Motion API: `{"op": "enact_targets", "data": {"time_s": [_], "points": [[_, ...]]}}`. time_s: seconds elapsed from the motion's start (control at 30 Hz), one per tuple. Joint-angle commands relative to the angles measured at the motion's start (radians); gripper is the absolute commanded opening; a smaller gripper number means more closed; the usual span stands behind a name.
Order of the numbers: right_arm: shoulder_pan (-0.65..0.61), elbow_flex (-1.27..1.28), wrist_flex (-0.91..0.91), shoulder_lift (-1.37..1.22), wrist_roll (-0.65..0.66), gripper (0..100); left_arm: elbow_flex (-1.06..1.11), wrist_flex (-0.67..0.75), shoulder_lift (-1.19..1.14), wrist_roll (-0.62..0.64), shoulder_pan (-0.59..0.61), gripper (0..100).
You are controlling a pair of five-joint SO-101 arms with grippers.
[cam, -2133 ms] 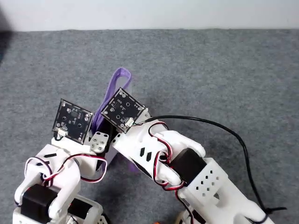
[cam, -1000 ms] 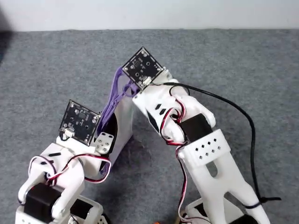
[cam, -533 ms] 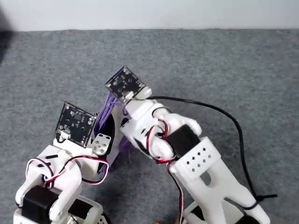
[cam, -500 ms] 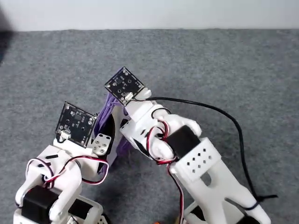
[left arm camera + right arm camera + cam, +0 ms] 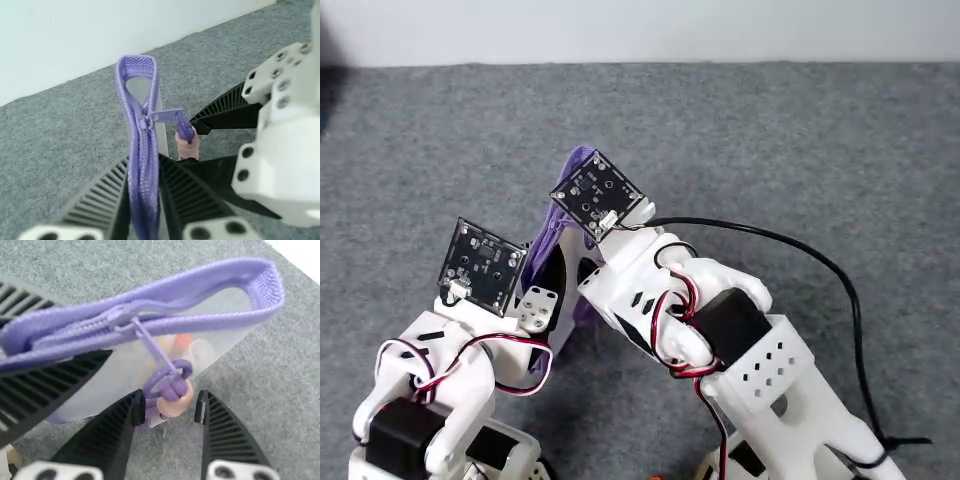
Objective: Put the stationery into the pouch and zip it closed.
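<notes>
Clamping the upright pouch [image 5: 141,95] over the grey mat [image 5: 790,150] by its zip edge in the left gripper [image 5: 143,165], straddling the dangling pull tab [image 5: 168,385] with the right gripper [image 5: 170,397] spread apart, likely risking a shallow pinch slipping off and leaving the zip's far end gaping.

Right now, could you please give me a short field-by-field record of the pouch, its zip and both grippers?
pouch: translucent, purple zip edge up, held above grey mat
zip: closed from the clamped end to the slider, open loop beyond
zip pull: hangs from slider
left gripper: shut on the zip edge
right gripper: open, one finger either side of the pull
contents: pale and orange shapes seen through the wall
</notes>
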State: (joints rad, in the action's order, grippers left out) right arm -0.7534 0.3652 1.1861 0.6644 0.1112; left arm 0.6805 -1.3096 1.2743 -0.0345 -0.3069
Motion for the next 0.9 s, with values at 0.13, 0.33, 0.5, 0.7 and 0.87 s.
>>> {"op": "enact_targets", "data": {"time_s": [0.13, 0.33, 0.5, 0.7, 0.87], "points": [[-0.002, 0.017, -0.105, 0.027, -0.003, 17.4, -0.051, 0.006, 0.015, -0.009, 0.008, 1], [0.028, 0.020, -0.097, 0.039, 0.061, 1.0, -0.051, 0.005, 0.017, -0.009, 0.008, 1], [0.128, 0.018, -0.105, 0.067, 0.137, 0.8, -0.051, 0.005, 0.017, -0.009, 0.008, 1], [0.286, 0.023, -0.189, 0.056, 0.235, 0.6, -0.051, 0.005, 0.021, -0.009, 0.008, 1], [0.349, -0.002, -0.272, -0.038, 0.259, 0.6, -0.054, -0.009, 0.021, -0.009, 0.008, 1]]}}
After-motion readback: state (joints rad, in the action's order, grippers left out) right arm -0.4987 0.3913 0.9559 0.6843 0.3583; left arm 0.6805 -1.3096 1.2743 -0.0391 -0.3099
